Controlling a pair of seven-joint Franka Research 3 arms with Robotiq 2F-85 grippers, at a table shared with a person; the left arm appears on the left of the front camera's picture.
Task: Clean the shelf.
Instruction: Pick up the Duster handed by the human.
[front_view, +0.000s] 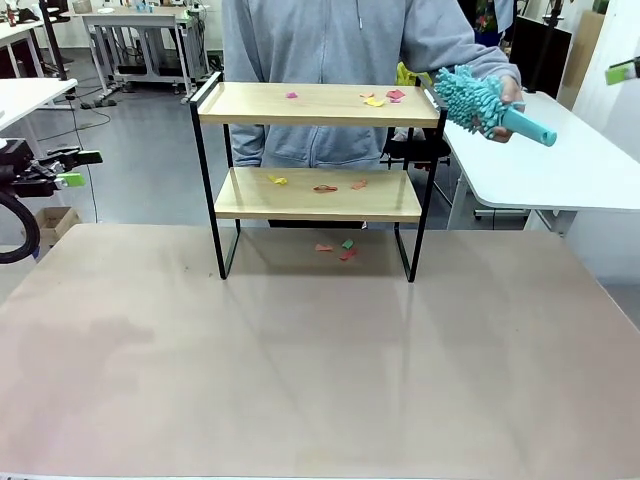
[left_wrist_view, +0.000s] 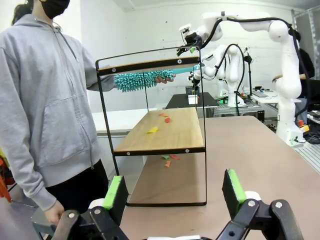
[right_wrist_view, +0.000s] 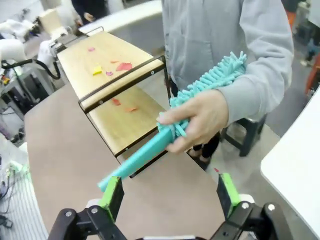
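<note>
Counter (front_view: 300, 380) carries shelf (front_view: 320, 103), paper scraps (front_view: 373, 100) on both boards. Person offers duster (right_wrist_view: 212, 80) handle-first toward your right hand (right_wrist_view: 169, 192), spread wide to receive it; left hand (left_wrist_view: 175, 192) also spread, idle.

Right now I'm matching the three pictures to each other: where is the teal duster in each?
Front view: duster, upper right.
Left wrist view: duster, upper middle, just under the top board.
Right wrist view: duster, centre, handle pointing down-left.
Shared landmark: the two-board shelf.
</note>
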